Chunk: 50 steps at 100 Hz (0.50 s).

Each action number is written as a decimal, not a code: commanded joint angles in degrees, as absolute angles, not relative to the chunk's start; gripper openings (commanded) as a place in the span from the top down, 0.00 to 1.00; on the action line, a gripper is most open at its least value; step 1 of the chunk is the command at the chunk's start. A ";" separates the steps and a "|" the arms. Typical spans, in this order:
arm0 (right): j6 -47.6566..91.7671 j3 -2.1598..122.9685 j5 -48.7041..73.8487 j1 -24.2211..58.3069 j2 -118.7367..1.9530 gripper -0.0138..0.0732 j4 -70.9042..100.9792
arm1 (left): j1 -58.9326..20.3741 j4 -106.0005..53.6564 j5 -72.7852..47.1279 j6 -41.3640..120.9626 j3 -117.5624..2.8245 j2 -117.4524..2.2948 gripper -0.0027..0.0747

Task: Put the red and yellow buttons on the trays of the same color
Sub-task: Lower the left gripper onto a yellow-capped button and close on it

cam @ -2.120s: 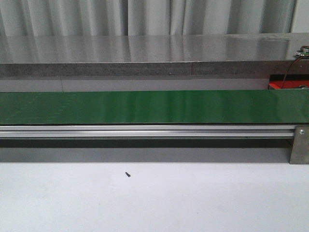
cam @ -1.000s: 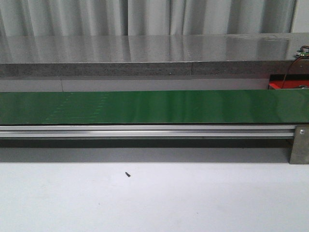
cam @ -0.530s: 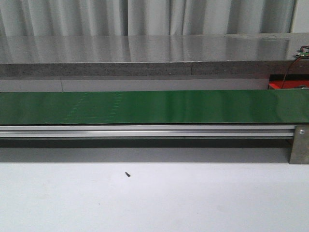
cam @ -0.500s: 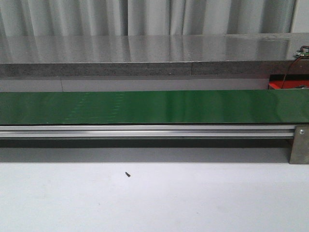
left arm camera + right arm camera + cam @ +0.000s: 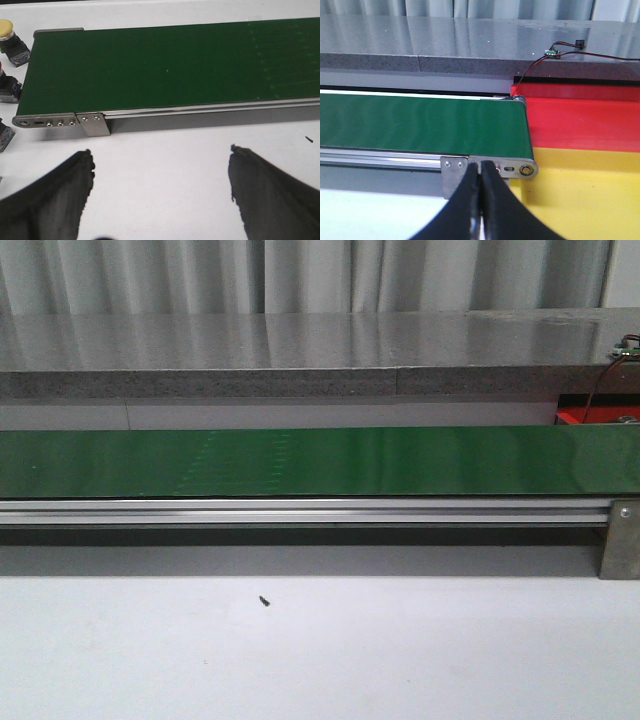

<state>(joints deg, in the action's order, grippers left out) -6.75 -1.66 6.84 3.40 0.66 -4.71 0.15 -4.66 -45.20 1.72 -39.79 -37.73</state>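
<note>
Left fingers [image 5: 265, 195]: spread wide, holding nothing, moving over bare white table [image 5: 165, 160] just short of the belt's end.
Right fingers [image 5: 470, 200]: pressed together, tips touching, nothing between them; hanging near the belt's other end, beside the trays.
Left gripper [image 5: 162, 192]: gaping, aimed at the belt's end roller bracket [image 5: 95, 125].
Right gripper [image 5: 480, 172]: closed and empty.
Yellow button [image 5: 11, 34]: yellow cap on dark grey body, standing on the table just beyond the belt's end, apart from the belt.
Other buttons [image 5: 7, 90]: more dark bodies at the frame's edge beside the same end; cap colours too cropped to tell.
Belt [image 5: 320, 462]: long, green, bare along its whole visible length; faint dotted markings only; no button on it.
Yellow tray [image 5: 580, 190]: nearest the right gripper, against the belt's end; nothing in the part shown.
Red tray [image 5: 580, 125]: just behind the yellow one, touching it; likewise nothing in the part shown.
Wire [image 5: 545, 57]: thin, dark, with green tip, lying on the grey ledge behind the trays; not part of the job.
Step in hand: left gripper opened and turning towards the buttons; no button gripped, none on the belt, none in a tray.
Next move, as a guess: left gripper across to the yellow button, closing on its body, setting it onto the belt; right gripper needing to open before any pick at the tray end.
</note>
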 commanded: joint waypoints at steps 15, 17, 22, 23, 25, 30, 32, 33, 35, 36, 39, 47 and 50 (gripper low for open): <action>-6.60 -0.61 2.08 3.61 1.39 0.92 -5.38 | 3.15 3.63 -43.44 -9.79 -42.11 -38.29 0.28; -6.60 -0.61 2.08 3.61 1.39 0.92 -5.38 | 3.78 5.61 -44.33 -10.79 -42.27 -38.66 0.28; -6.60 -0.61 2.08 3.61 1.39 0.92 -5.38 | 5.77 9.35 -46.50 -12.79 -42.64 -39.62 0.28; -6.60 -0.61 2.08 3.61 1.39 0.92 -5.38 | 6.05 9.87 -47.11 -13.21 -42.79 -39.94 0.28; -6.60 -0.61 2.08 3.61 1.39 0.92 -5.38 | 6.94 11.24 -47.99 -13.47 -43.00 -40.29 0.28; -6.60 -0.61 2.08 3.61 1.39 0.92 -5.38 | 9.19 13.79 -49.48 -13.73 -43.65 -42.01 0.28; -6.60 -0.61 2.08 3.61 1.39 0.92 -5.38 | 10.23 14.59 -49.71 -13.73 -44.02 -42.49 0.28; -6.60 -0.61 2.08 3.61 1.39 0.92 -5.38 | 10.59 15.08 -49.70 -13.73 -44.13 -42.98 0.28; -6.60 -0.61 2.08 3.61 1.39 0.92 -5.38 | 11.71 15.62 -49.70 -13.73 -44.34 -43.76 0.28; -6.60 -0.61 2.08 3.61 1.39 0.92 -5.38 | 12.48 15.77 -49.70 -13.73 -44.62 -44.02 0.28; -6.60 -0.61 2.08 3.61 1.39 0.92 -5.38 | 14.04 16.14 -49.31 -13.73 -45.05 -45.07 0.28; -6.60 -0.61 2.08 3.61 1.39 0.92 -5.38 | 18.02 15.64 -48.08 -13.73 -46.28 -48.28 0.28; -6.60 -0.61 2.08 3.61 1.39 0.92 -5.38 | 19.62 15.26 -47.11 -13.89 -46.60 -49.50 0.28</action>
<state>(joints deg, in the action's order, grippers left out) -6.75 -1.66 6.84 3.40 0.66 -4.71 16.23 14.42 -51.51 -12.92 -43.68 -46.65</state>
